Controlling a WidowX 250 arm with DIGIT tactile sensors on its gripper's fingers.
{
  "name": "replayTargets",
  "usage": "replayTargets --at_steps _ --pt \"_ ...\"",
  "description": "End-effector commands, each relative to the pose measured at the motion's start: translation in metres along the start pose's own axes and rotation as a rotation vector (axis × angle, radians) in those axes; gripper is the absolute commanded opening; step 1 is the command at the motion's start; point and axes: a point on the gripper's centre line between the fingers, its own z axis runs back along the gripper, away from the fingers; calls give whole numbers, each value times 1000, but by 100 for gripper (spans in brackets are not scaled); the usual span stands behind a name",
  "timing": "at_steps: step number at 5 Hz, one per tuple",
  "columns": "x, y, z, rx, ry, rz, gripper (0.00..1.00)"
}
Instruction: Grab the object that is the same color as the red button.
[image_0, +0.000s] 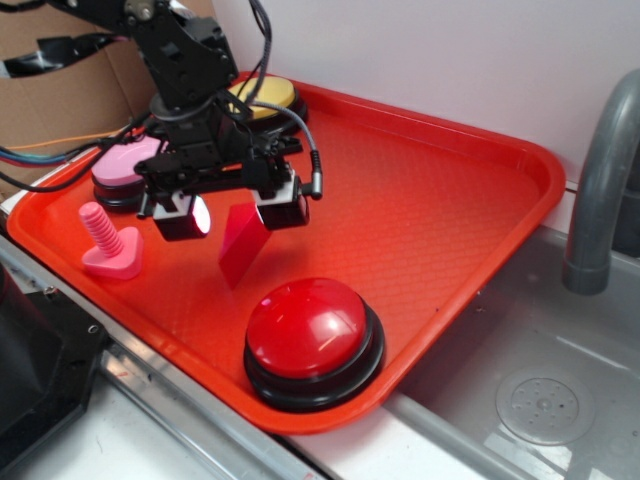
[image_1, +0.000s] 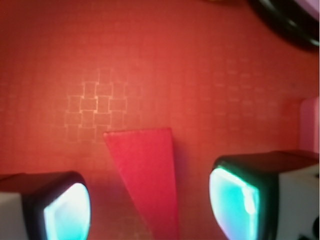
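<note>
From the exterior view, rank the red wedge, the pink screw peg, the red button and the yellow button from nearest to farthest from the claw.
1. Red wedge, between the claw fingers.
2. Pink screw peg, at the tray's left edge.
3. Red button at the tray's front corner.
4. Yellow button at the back.

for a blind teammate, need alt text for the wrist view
A red wedge block lies on the red tray between the hand's two open fingers, untouched. A black button base shows at top right.
</note>
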Motion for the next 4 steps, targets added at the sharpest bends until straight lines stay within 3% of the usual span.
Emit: replayTargets --at_steps 1,4 --pt "5 1 -13 1 -5 -10 0" --pt "11 -1 6 14 -27 -77 0"
